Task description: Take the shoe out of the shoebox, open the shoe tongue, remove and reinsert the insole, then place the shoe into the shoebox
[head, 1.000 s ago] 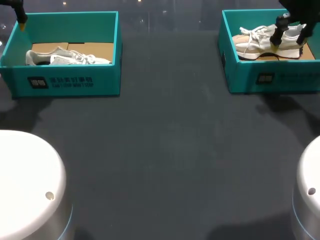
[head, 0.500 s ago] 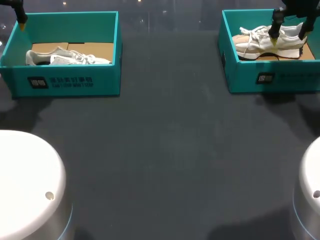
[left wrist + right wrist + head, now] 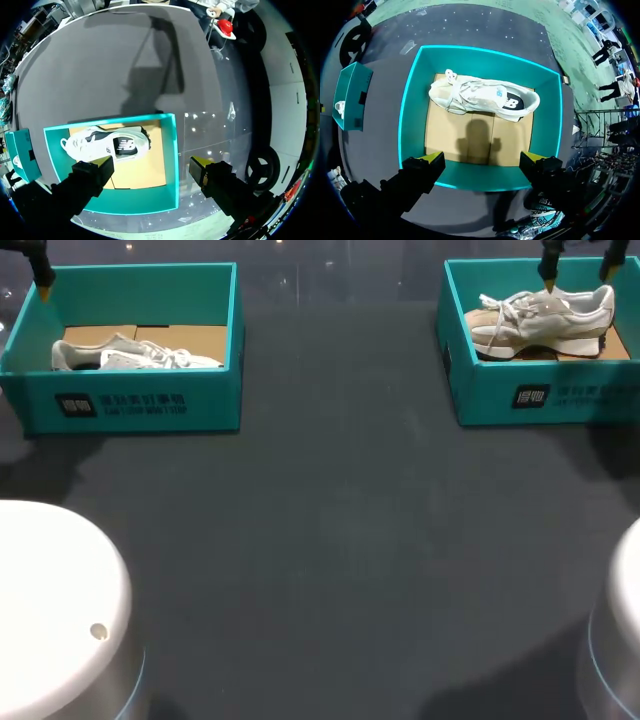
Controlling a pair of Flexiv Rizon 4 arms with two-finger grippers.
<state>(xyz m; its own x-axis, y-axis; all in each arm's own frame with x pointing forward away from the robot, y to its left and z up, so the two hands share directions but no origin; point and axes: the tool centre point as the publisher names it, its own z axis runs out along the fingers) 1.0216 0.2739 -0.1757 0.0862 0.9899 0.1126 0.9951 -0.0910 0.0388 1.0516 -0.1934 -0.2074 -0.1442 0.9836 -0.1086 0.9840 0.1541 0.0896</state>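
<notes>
Right pincer (image 3: 577, 276) shifted (off shoe (image 3: 540, 318))

Robot manipulation bench, lab-type setting.
Dark matte table (image 3: 330, 540) is flanked by white arm bases (image 3: 50, 590); teal shoeboxes (image 3: 150, 405) are staged at both far corners.

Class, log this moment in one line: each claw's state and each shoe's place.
left claw: open, over edge of left shoebox | right claw: open, above right shoebox | left shoe, right shoe: each in its box
</notes>
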